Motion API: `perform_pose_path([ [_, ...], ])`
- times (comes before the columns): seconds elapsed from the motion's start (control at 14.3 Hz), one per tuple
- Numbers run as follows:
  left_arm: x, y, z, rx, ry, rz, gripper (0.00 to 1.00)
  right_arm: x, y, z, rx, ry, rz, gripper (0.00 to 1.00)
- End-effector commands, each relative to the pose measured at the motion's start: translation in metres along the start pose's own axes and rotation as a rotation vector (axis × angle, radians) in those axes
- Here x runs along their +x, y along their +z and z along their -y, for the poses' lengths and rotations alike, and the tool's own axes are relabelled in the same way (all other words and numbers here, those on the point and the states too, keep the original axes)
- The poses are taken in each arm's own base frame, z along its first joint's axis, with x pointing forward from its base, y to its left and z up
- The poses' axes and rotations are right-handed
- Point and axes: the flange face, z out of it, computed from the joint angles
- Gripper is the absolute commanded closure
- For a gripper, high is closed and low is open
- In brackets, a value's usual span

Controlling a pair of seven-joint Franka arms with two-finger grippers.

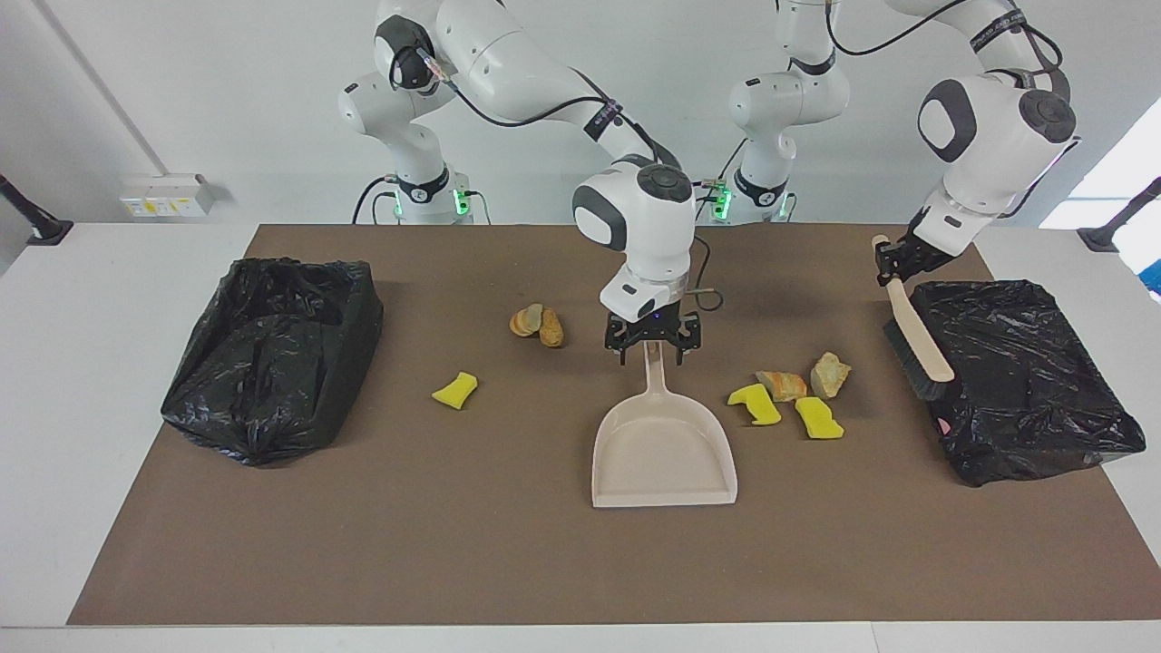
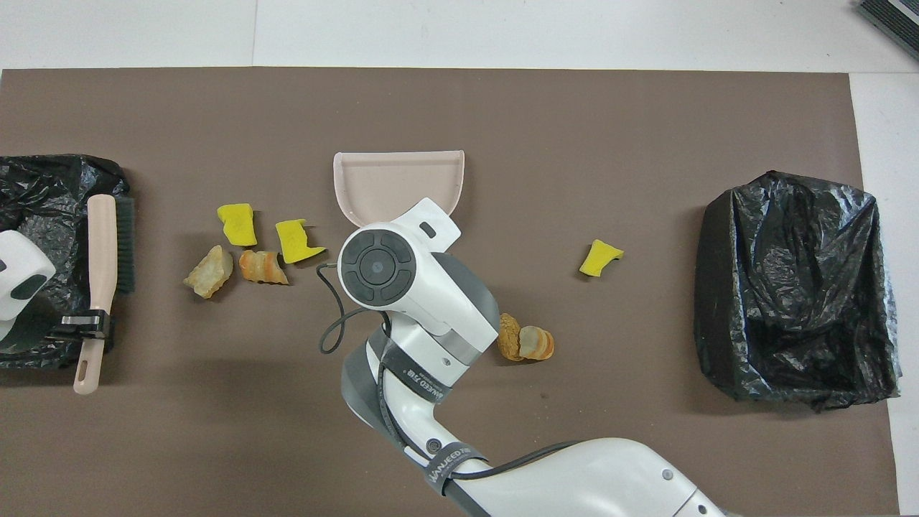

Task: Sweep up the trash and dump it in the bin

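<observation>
The beige dustpan lies flat mid-mat, its handle pointing toward the robots. My right gripper is open, one finger on each side of the handle's end; the overhead view hides it under the wrist. My left gripper is shut on the brush, which hangs tilted over the edge of the black bin. Trash: yellow chunks and tan pieces lie between dustpan and brush. Bread pieces and a yellow chunk lie toward the right arm's end.
A second black bag-lined bin stands at the right arm's end of the brown mat. The right arm's cable loops beside the dustpan handle.
</observation>
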Motion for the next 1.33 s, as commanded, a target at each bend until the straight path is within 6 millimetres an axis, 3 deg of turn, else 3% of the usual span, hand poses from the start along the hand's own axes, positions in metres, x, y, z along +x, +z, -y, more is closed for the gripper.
perform_pose_path([
  [0.0, 0.004, -0.005, 0.003, 0.008, 0.007, -0.01, 1.0, 0.001, 0.006, 0.0, -0.006, -0.007, -0.026, 0.16],
  [0.07, 0.004, -0.005, 0.003, 0.008, 0.007, -0.01, 1.0, -0.001, 0.007, 0.0, -0.009, -0.008, -0.023, 0.21],
  [0.21, 0.004, -0.006, 0.004, 0.008, 0.006, -0.011, 1.0, -0.004, 0.01, 0.0, -0.021, -0.016, -0.014, 0.48],
  [0.28, 0.003, -0.005, 0.004, 0.007, 0.006, -0.008, 1.0, -0.005, 0.008, 0.0, -0.029, -0.021, -0.016, 0.57],
  [0.42, 0.003, -0.005, 0.004, 0.007, 0.007, -0.008, 1.0, -0.004, 0.003, -0.001, -0.05, -0.043, -0.03, 1.0],
  [0.56, 0.002, -0.004, 0.004, 0.007, 0.006, -0.007, 1.0, -0.005, 0.0, -0.002, -0.044, -0.072, -0.023, 1.0],
  [0.84, 0.002, -0.003, 0.003, 0.007, 0.006, -0.002, 1.0, 0.015, -0.05, -0.033, -0.044, -0.149, -0.033, 1.0],
  [1.05, 0.004, -0.003, -0.002, 0.009, 0.006, -0.009, 1.0, 0.038, -0.084, -0.079, -0.03, -0.268, 0.024, 1.0],
  [1.26, 0.003, -0.005, 0.006, 0.008, -0.001, -0.008, 1.0, 0.061, -0.108, -0.14, 0.012, -0.447, 0.114, 1.0],
])
